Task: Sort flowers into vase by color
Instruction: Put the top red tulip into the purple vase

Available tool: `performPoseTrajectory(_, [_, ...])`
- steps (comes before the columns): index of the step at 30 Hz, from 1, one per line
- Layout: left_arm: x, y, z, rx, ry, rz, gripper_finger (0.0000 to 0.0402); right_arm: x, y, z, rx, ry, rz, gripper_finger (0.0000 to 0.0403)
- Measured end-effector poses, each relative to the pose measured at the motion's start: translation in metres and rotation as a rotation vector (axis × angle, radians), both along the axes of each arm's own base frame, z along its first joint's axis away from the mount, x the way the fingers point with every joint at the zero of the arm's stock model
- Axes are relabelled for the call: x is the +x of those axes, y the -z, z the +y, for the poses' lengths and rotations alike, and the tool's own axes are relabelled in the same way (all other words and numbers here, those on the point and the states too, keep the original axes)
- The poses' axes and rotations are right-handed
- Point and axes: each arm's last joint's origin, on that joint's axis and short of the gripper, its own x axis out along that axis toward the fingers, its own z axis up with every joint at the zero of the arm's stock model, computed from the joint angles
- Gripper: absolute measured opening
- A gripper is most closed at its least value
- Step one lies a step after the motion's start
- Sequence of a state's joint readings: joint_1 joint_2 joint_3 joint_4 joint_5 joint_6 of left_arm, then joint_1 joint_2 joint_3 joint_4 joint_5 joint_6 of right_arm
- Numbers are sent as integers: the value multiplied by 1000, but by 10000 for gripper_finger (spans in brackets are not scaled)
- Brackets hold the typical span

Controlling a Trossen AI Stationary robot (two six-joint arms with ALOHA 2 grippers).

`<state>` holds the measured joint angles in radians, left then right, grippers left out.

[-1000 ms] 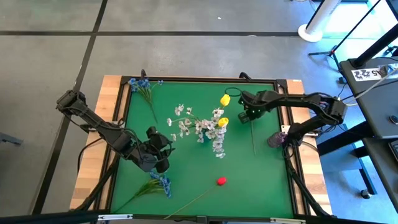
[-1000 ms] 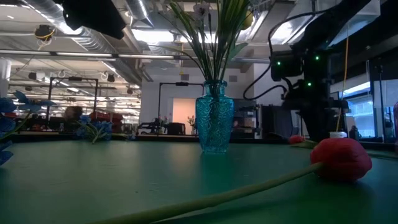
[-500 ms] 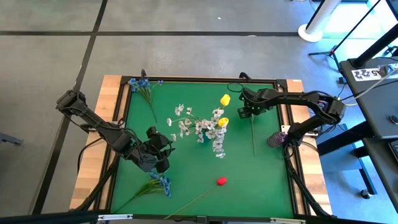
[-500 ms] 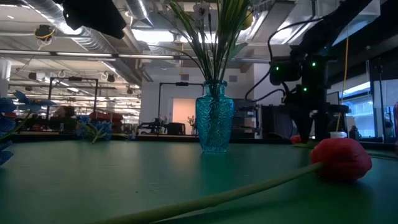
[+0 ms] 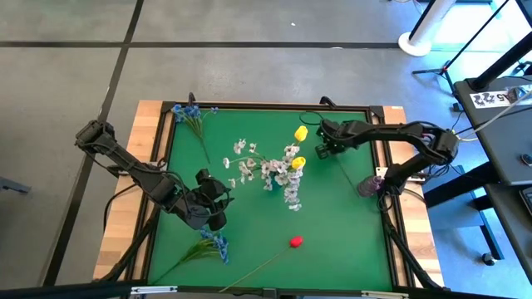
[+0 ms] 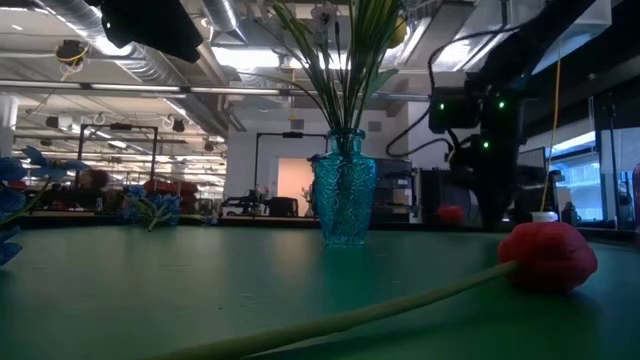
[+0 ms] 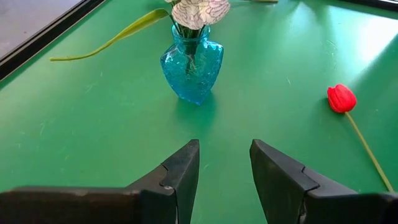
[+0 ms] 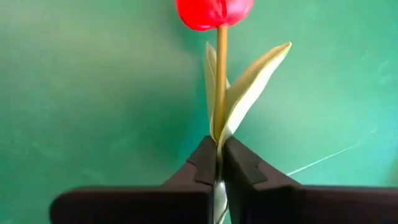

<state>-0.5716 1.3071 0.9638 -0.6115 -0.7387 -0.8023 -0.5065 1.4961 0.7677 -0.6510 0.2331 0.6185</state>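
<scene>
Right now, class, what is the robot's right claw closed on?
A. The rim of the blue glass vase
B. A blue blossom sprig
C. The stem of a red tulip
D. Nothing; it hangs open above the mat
C. In the right wrist view, the right claw is pinched shut on the green stem of a red tulip, with its leaf just ahead of the fingertips.

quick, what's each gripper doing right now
left gripper: open, holding nothing
right gripper: closed on the red tulip, gripping its stem
</scene>
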Motion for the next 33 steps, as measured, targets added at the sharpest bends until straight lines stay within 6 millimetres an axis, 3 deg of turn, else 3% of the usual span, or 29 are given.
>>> performPoseTrajectory(4, [0, 0, 0, 0, 0, 0, 140, 2, -21, 16, -106, -66, -49, 29])
performPoseTrajectory(11, [0, 0, 0, -1, -1, -2, 140, -15, -86, 60, -355, -132, -308, 9])
performPoseTrajectory(17, [1, -1, 0, 10, -15, -22, 140, -55, -131, 92, -444, -300, -558, 10])
performPoseTrajectory(22, [1, -2, 0, 11, -19, -33, 140, -94, -156, 109, -541, -473, -718, 9])
performPoseTrajectory(27, [1, -2, 0, 11, -20, -34, 140, -135, -177, 116, -627, -611, -948, 13])
performPoseTrajectory(33, [2, -2, 0, 1, -25, -44, 140, -186, -183, 116, -678, -754, -1136, 7])
